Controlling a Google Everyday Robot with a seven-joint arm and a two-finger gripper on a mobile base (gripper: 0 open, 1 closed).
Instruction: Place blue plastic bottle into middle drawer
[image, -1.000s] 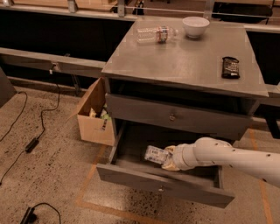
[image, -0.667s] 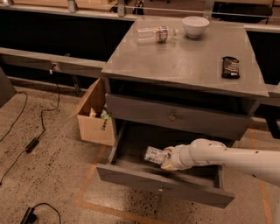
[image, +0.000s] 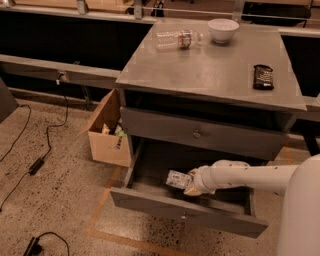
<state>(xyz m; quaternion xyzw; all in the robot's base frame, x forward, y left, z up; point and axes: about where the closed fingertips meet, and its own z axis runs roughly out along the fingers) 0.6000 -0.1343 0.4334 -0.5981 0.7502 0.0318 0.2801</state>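
Observation:
The middle drawer (image: 150, 200), grey with a small knob on its front, stands pulled open at the bottom of the grey cabinet. My gripper (image: 189, 183) reaches into it from the right on the white arm. It is opening around the blue plastic bottle (image: 177, 179), a stubby clear bottle with a pale label. The bottle lies on its side, low inside the drawer and left of centre, pointing left. The fingertips are mostly hidden behind the wrist and the bottle.
The like grey drawer (image: 200, 134) above is closed. On the cabinet top lie a slimmer clear bottle with a reddish label (image: 177, 39), a white bowl (image: 223, 29) and a black remote (image: 263, 76). A cardboard box (image: 106, 134) stands left of the cabinet. Cables (image: 35, 165) lie on the floor.
The arm has moved lower inside the drawer and the gripper is opening, while the bottle has stayed in about the same place.

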